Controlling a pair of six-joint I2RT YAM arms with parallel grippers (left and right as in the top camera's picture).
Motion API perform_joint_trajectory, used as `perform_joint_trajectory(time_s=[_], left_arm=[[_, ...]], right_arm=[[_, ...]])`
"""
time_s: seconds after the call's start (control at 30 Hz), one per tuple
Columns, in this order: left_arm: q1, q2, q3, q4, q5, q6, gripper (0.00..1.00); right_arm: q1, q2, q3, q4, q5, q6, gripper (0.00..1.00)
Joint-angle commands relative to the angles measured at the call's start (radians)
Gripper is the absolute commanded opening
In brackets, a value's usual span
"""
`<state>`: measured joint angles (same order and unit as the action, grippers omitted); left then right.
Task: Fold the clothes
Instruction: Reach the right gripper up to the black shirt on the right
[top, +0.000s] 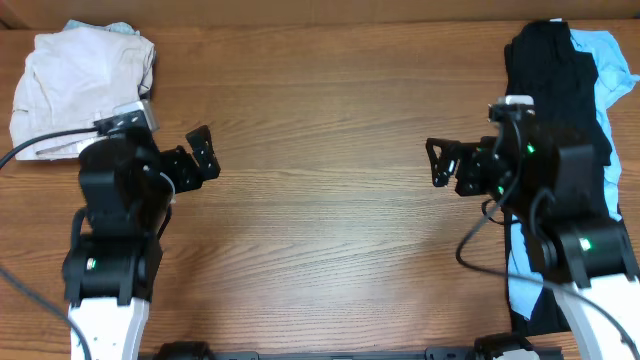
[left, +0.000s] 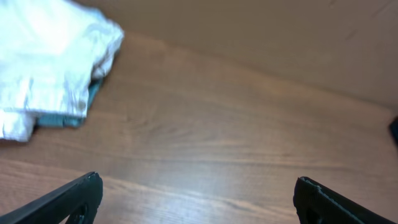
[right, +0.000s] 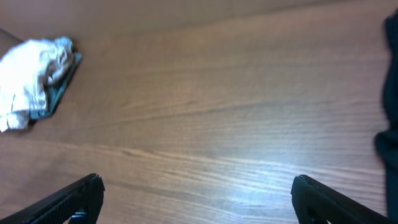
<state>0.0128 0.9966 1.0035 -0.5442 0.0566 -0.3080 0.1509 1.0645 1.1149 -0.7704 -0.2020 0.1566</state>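
**Two heaps of clothes at the table's far corners, both grippers released**

Two arms are seen, each with one gripper. The left gripper (top: 208, 152) and the right gripper (top: 434, 163) are both spread wide and nothing is held between their fingers; each is hung over bare wood of the table (top: 320, 230), the two turned inward toward one another.

Four pieces of cloth can be counted, in two heaps well apart. At the far left corner a pale garment (top: 75, 75) is laid in a rumpled bundle, with a teal piece (left: 62, 118) showing beneath its edge. At the far right a black garment (top: 545, 60) is spread along the table edge, lying upon a light blue shirt (top: 608, 75).

Much of the black garment is covered by the right arm, so its full outline cannot be made out, and whether more than one black piece lies there cannot be told. The blue shirt is cut off by the frame edge and is seen again only as a strip near the arm's base. In the right wrist view only a dark sliver of the black cloth is caught at the right border.

The black garment looks plain, soft and creased; the blue shirt is wrinkled at its upper edge.
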Motion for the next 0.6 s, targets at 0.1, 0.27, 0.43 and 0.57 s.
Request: perform_joint_trajectory(time_s=[0.1,0.27,0.43,0.57], left_arm=[[0.0,0.1,0.024,0.0,0.097,0.029,1.0],[-0.008,0.194,0.108,-0.003,0.085,0.047,1.0],[-0.058,0.381,0.404,-0.206,-0.065,0.092,1.0],[-0.114,0.488,0.61,-0.329,-0.179,0.156,1.0]], right_arm=[[-0.003,0.104,0.029,0.021,-0.001,-0.059,1.0],[-0.031,0.272,0.221,-0.089,0.14,0.027,1.0],[-0.047,0.55,0.682,-0.361,0.395,0.026,1.0],[-0.107,0.69,0.898,-0.414,0.516,0.022,1.0]])
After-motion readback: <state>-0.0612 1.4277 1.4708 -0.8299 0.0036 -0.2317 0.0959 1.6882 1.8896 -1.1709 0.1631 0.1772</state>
